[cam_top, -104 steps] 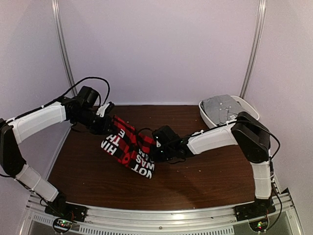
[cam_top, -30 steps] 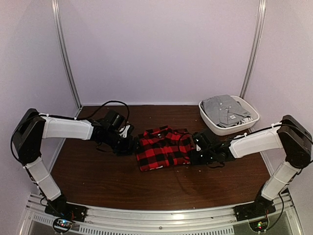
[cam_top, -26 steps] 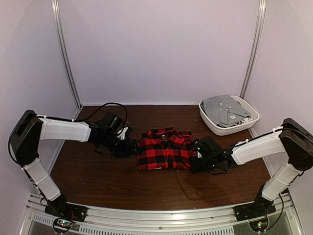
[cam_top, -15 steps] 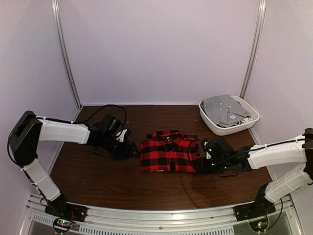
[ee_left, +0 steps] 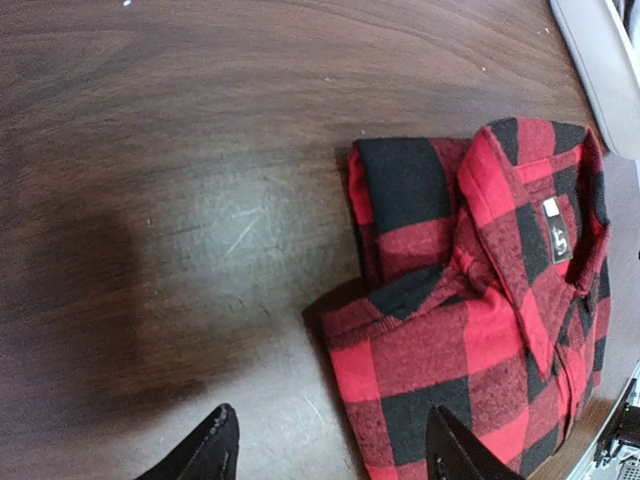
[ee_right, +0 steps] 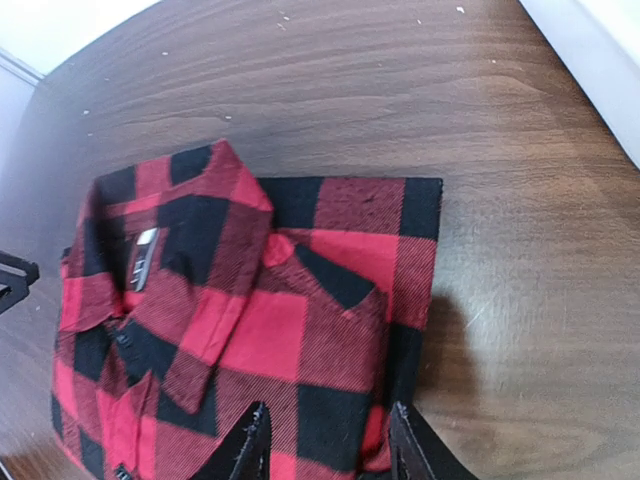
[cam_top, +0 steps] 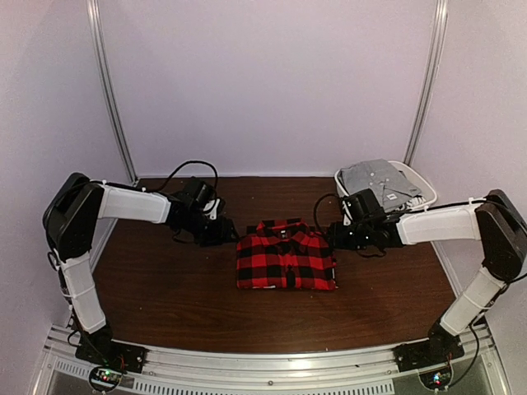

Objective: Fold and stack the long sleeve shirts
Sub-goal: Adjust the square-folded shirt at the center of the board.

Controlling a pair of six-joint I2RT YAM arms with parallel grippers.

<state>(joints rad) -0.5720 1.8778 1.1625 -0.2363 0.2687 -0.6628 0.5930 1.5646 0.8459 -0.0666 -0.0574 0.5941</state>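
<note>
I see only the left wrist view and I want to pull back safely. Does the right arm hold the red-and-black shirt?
Observer: No. In the right wrist view the right jaws stand apart over an edge of the shirt; no cloth looks pinched.
Operator: Is the whole shirt folded? I see only its collar side.
Observer: Yes. From the top it is a compact rectangle, flat on the table.
Operator: Any other garment?
Observer: A grey garment lies in a white basket at the table's far right corner.
</note>
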